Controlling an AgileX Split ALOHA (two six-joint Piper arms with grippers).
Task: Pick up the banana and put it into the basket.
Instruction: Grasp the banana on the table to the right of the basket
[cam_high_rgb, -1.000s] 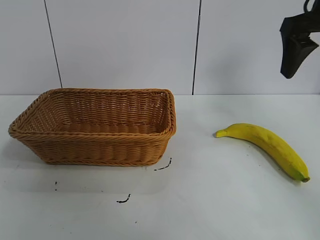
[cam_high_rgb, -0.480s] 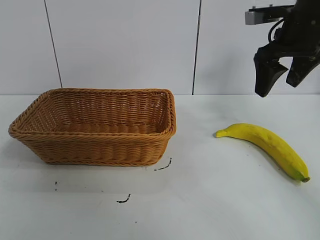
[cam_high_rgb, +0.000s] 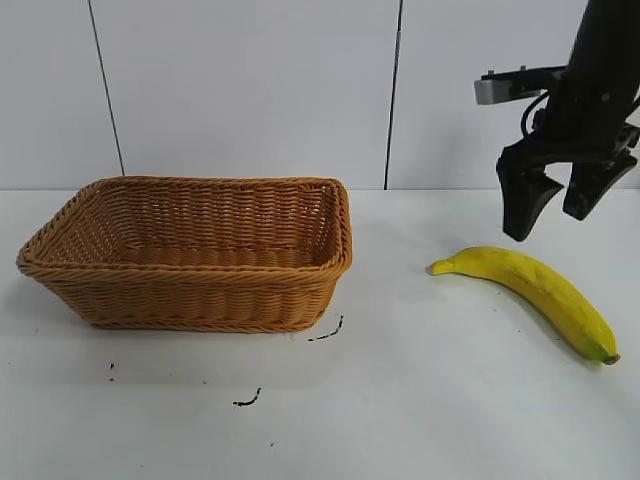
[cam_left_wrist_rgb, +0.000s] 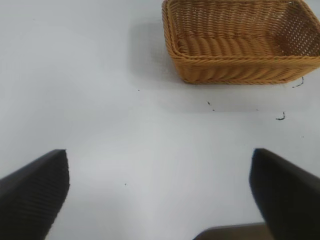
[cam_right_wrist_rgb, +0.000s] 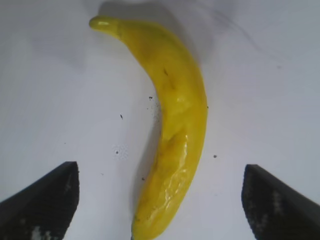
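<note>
Dropping since the earlier frame, the right gripper (cam_high_rgb: 552, 221) hung with jaws spread just above the long curved yellow banana (cam_high_rgb: 535, 288) (still ungrasped on the table), the empty tan wicker basket (cam_high_rgb: 190, 252) well apart.

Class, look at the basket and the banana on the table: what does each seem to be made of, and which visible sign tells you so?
Basket: woven wicker or rattan, tan-brown and matte; interlaced strands and a braided rim show. It might be synthetic wicker.
Banana: smooth, slightly glossy yellow skin with small dark specks and a greenish tip; it looks like a plastic replica, though real fruit cannot be ruled out.
</note>
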